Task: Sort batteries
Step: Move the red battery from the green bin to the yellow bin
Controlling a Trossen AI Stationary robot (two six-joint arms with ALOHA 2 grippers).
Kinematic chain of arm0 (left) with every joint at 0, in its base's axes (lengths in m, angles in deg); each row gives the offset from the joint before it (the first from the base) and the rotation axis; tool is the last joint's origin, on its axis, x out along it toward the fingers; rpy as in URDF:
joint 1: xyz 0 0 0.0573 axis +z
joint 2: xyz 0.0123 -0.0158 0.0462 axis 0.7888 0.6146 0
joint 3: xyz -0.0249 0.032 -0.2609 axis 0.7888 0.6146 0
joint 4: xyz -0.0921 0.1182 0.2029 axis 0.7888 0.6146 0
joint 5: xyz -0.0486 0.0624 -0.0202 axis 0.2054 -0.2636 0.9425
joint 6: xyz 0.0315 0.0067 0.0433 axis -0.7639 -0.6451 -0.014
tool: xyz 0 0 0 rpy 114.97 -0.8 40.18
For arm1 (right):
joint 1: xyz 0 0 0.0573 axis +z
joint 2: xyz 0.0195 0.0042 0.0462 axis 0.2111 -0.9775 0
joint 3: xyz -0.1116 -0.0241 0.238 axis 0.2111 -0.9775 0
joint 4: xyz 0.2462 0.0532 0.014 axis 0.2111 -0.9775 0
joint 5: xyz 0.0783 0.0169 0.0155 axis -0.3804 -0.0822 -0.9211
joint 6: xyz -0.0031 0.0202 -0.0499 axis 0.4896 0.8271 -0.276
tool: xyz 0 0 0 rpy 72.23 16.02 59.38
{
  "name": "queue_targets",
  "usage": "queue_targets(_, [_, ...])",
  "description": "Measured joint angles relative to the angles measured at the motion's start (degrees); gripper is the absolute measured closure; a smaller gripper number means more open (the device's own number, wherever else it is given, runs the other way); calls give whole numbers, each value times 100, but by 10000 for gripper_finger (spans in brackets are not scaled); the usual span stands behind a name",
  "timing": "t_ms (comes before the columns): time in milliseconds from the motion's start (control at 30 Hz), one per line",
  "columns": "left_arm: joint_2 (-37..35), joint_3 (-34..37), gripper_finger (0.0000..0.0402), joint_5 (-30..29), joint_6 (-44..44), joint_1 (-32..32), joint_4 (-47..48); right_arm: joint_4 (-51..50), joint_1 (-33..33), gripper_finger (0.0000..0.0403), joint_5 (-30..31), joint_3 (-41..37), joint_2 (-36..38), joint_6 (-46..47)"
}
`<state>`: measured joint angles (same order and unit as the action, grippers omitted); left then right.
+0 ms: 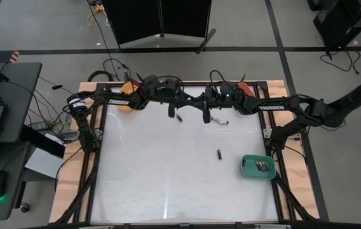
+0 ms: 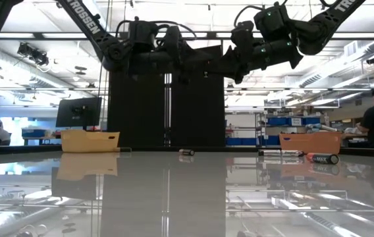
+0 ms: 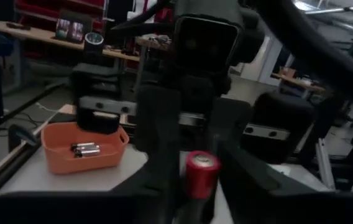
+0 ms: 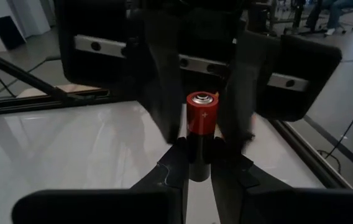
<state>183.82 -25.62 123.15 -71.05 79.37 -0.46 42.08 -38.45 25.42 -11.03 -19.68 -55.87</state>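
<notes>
1. Near the top centre of the high view, the left gripper [image 1: 171,113] and right gripper [image 1: 204,116] met above the desk [image 1: 168,184].
2. Both appeared to pinch one red-capped battery [image 4: 201,124]; other batteries [image 1: 219,154] lay scattered or in the green tray [image 1: 249,160] and orange tray [image 3: 58,163].
3. If either let go at the wrong moment, the handover could drop it.

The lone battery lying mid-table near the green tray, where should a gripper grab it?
Across the middle of the battery, straight down from above. It lies flat on the table with nothing touching it, so jaws can straddle its round sides.
</notes>
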Motion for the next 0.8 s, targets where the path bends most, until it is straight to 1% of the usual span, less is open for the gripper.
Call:
queue_targets(100, [-4, 1, 327, -92, -238, -67, 0, 11, 6, 347, -51, 0, -2, 13])
queue_targets(167, [-7, 1, 346, -155, -340, -69, -15, 15, 2, 347, -48, 0, -2, 46])
queue_targets(300, [-16, 1, 347, -193, -320, -41, -17, 15, -1, 341, -22, 0, -2, 39])
queue_targets(600, [-28, -77, 347, -185, -139, 2, -66, 109, -3, 309, 54, 7, -2, -20])
queue_targets(800, [-33, -235, 347, -209, -134, 19, -60, 174, -15, 286, 321, 7, 6, -17])
